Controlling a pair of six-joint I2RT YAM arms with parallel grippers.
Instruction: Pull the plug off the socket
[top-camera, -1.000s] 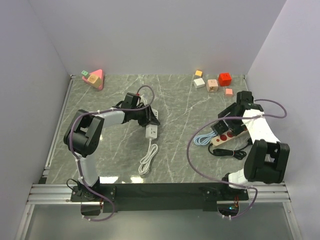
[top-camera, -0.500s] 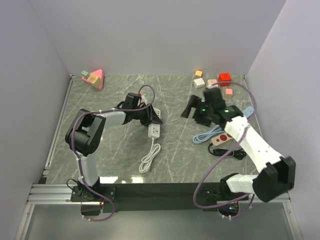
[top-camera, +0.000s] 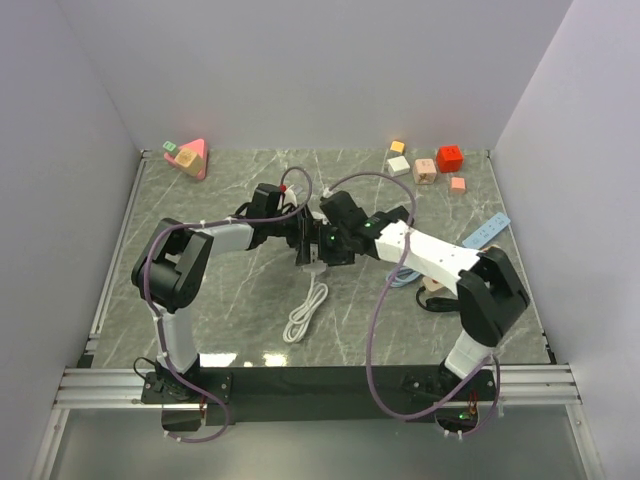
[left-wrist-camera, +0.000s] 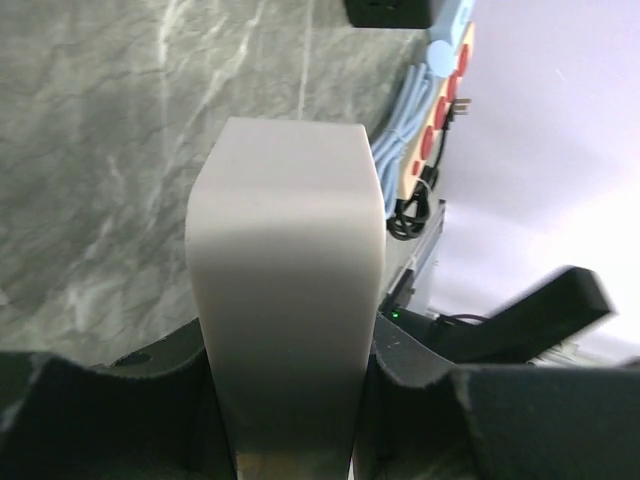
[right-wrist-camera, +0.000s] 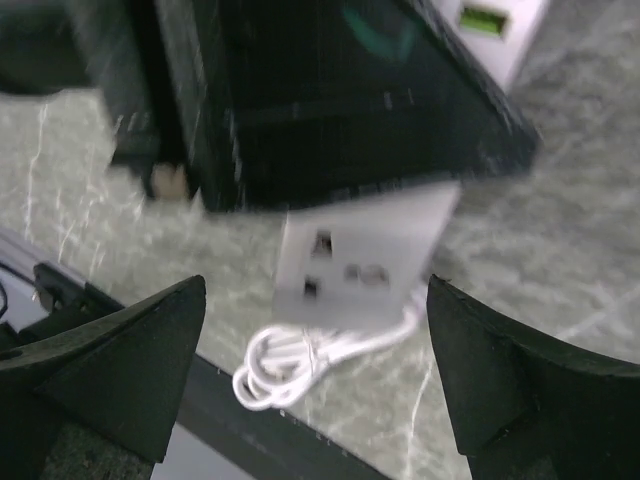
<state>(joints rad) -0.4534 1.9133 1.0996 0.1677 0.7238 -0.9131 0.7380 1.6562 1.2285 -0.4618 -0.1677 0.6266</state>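
A white socket block (top-camera: 312, 263) lies mid-table with its white cord coiled (top-camera: 300, 322) in front of it. My left gripper (top-camera: 303, 243) is shut on this block, which fills the left wrist view (left-wrist-camera: 285, 290) between the jaws. My right gripper (top-camera: 322, 252) is open and hovers right beside the left one. In the right wrist view the block's socket face (right-wrist-camera: 365, 262) sits between my open fingers (right-wrist-camera: 110, 370), with the left gripper a dark blur across its far part. A white end with a green patch (right-wrist-camera: 490, 22) shows beyond. I cannot make out a plug on the block.
A beige strip with red sockets (top-camera: 433, 285) lies right of centre beside a blue cable (top-camera: 404, 276) and a black cable (top-camera: 440, 303); it also shows in the left wrist view (left-wrist-camera: 440, 110). Coloured blocks (top-camera: 425, 168) and a pink toy (top-camera: 192, 157) stand along the back edge.
My right arm has swung from the beige strip at the right across to the middle, its open gripper now at the white socket block. The left gripper keeps its hold.
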